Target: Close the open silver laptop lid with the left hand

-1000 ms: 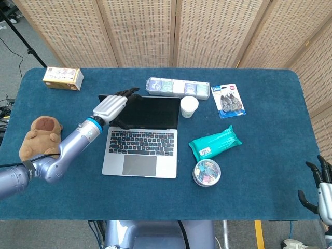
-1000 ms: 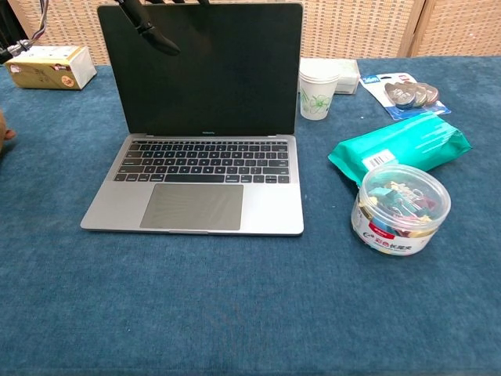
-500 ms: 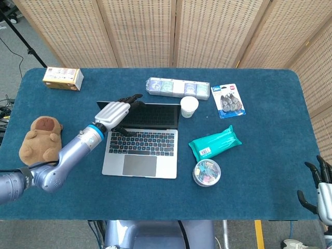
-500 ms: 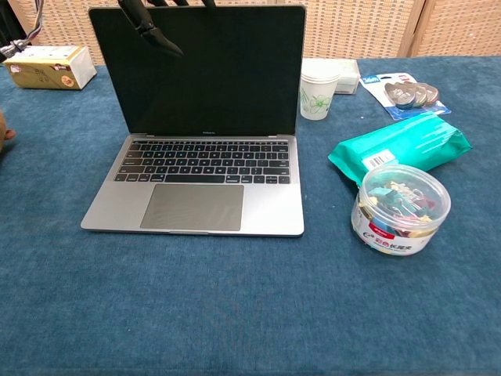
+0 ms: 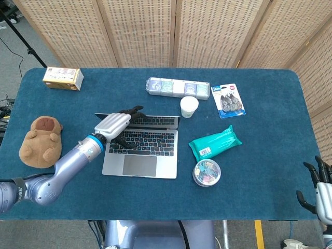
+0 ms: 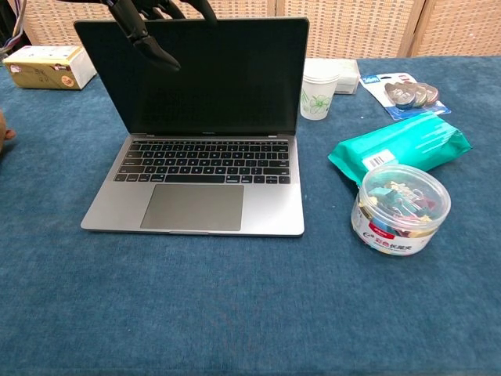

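Observation:
The silver laptop point(image 5: 139, 157) sits open in the middle of the blue table, keyboard toward me. Its lid point(image 5: 155, 119) is about upright, so the head view shows only a narrow strip of its screen. In the chest view the dark screen point(image 6: 219, 78) faces the camera. My left hand point(image 5: 118, 123) rests on the lid's upper left corner, fingers hooked over the top edge point(image 6: 168, 9) and the thumb point(image 6: 153, 48) hanging in front of the screen. My right hand point(image 5: 322, 188) hovers off the table's near right corner, fingers spread, holding nothing.
A paper cup point(image 5: 189, 107) stands just right of the lid. A green wipes pack point(image 5: 215, 142) and a clear tub of clips point(image 5: 206, 173) lie right of the laptop. A plush toy point(image 5: 40, 137), a small box point(image 5: 63, 78), a long pack point(image 5: 171, 87) and a blister pack point(image 5: 228, 100) ring the area.
My left hand has drawn the lid's top edge toward me and down; the lid has tipped from leaning back to about upright. The right hand has barely moved.

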Robot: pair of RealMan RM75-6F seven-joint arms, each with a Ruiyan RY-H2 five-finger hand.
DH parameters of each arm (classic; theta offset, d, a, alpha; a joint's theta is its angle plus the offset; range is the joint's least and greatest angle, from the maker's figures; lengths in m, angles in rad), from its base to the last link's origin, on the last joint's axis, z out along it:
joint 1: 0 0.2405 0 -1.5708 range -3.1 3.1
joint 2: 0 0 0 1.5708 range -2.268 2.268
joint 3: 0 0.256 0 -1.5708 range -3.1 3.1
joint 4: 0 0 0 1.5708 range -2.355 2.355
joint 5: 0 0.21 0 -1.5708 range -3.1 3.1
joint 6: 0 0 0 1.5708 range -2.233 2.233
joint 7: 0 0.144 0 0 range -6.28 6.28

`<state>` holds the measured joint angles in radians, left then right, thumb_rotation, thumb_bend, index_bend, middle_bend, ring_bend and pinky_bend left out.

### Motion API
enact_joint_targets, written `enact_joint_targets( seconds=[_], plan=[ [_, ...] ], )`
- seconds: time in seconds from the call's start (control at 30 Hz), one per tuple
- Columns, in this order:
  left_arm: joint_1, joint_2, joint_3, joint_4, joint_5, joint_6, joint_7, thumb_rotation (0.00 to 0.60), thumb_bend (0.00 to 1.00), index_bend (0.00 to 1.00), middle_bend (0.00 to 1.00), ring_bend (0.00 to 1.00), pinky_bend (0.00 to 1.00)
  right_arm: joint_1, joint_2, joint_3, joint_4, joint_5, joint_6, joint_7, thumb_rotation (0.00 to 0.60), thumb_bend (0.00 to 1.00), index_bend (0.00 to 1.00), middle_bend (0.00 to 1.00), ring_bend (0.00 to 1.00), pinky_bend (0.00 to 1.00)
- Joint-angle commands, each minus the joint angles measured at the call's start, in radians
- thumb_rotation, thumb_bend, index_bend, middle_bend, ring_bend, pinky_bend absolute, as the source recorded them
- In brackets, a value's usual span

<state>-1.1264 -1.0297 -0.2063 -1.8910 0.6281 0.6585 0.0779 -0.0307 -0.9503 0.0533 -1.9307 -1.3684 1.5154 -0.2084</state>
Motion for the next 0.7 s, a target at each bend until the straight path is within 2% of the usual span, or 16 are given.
enact_joint_targets(
  seconds=[0.03, 0.37, 0.7],
  plan=[
    [-0.007, 0.024, 0.000, -0.036, -0.018, -0.006, -0.003, 0.600, 0.19, 0.21, 0.03, 0.12, 0.14, 0.000, -0.001, -0.002, -0.001, -0.001, -0.001, -0.004, 0.600, 0.38, 0.14, 0.00, 0.00, 0.00],
    [-0.012, 0.066, 0.003, -0.108, -0.030, -0.027, -0.022, 0.600, 0.19, 0.21, 0.03, 0.12, 0.14, 0.003, -0.002, -0.007, -0.005, 0.000, -0.009, -0.018, 0.600, 0.38, 0.14, 0.00, 0.00, 0.00],
    [-0.018, 0.085, 0.011, -0.132, -0.058, -0.109, -0.091, 0.600, 0.19, 0.21, 0.03, 0.12, 0.14, 0.008, 0.012, -0.024, -0.021, 0.016, -0.040, -0.058, 0.600, 0.38, 0.15, 0.00, 0.00, 0.00]
  ],
)
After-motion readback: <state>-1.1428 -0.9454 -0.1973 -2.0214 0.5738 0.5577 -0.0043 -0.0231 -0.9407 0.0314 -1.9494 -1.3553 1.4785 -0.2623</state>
